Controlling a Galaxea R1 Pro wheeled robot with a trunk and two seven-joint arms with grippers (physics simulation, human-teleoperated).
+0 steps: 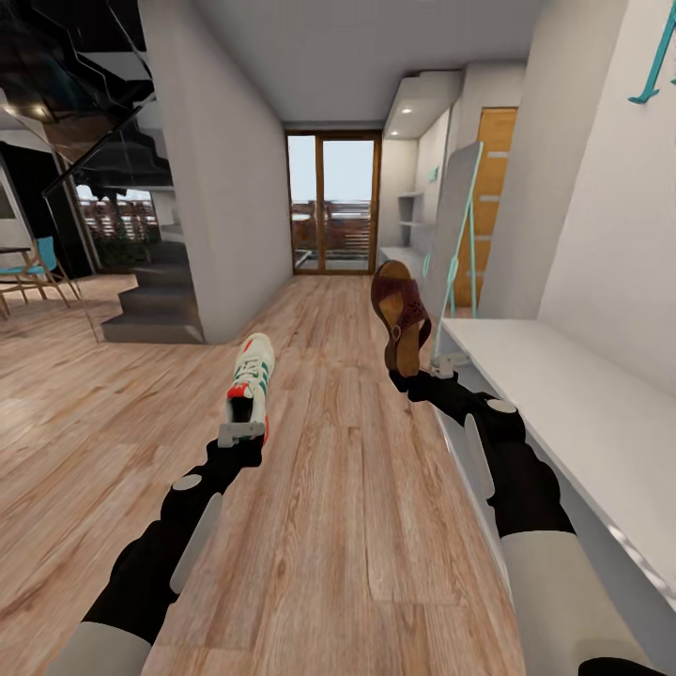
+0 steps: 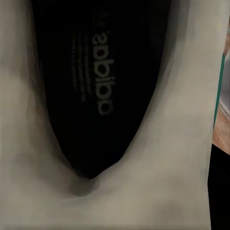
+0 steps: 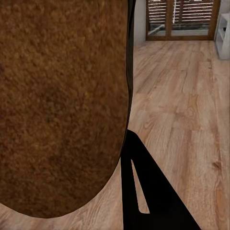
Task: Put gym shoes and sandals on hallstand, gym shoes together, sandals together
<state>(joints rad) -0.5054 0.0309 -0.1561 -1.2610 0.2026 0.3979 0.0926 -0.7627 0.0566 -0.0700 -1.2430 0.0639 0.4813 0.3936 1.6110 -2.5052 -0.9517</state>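
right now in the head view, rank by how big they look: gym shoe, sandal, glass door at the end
1. glass door, though it is farthest away
2. gym shoe and sandal: look about alike, so no ranking; both are held up near the camera

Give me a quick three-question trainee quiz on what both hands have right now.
1. True or false: the left hand holds a sneaker by its heel end.
2. Which item is in the right hand? A) a second sneaker B) a brown sandal C) nothing
3. Fill in: the white rack lies on the robot's ____ side.

Key: 1 true. 2 B; the sandal stands upright, toe up, with its tan footbed close to the right wrist camera. 3 right; its flat top runs along the wall beside the right arm.
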